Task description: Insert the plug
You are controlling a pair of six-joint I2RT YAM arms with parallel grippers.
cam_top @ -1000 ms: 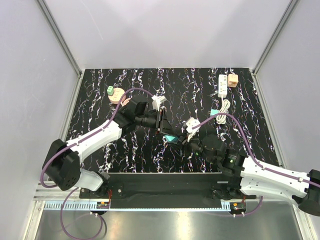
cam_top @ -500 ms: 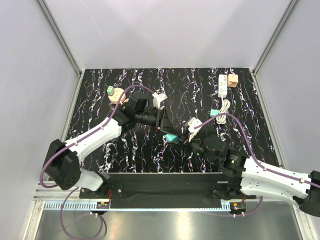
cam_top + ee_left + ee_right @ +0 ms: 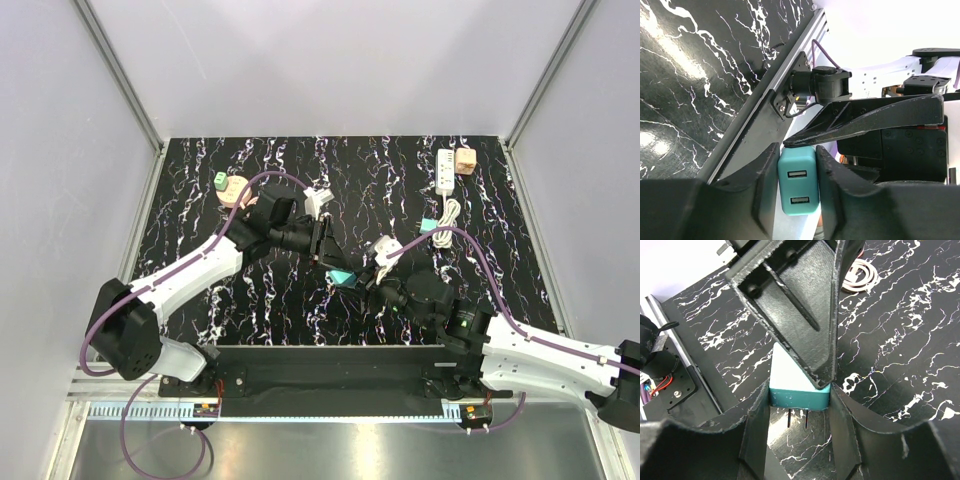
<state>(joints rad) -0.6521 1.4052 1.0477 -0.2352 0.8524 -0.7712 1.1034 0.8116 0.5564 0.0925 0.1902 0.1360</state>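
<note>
Teal plastic marked the plug (image 3: 800,399), which hung above the bench (image 3: 250,300) well short of the white power strip (image 3: 446,171), off to that strip's near left. The right gripper (image 3: 800,391) was clamped across its flanks, and the left gripper (image 3: 797,155) pinched the same body crosswise, so both held the plug at once. Its two prongs (image 3: 797,419) pointed back toward the right wrist, while its USB face (image 3: 797,187) looked at the left wrist. At the strip's near end lay the coiled cable (image 3: 447,222), and a peach-tan block (image 3: 465,160) sat just beside the strip's far right edge. The strip ran lengthwise near to far. The left arm seemed the one to carry the plug over, probably after turning the prongs toward the strip.
</note>
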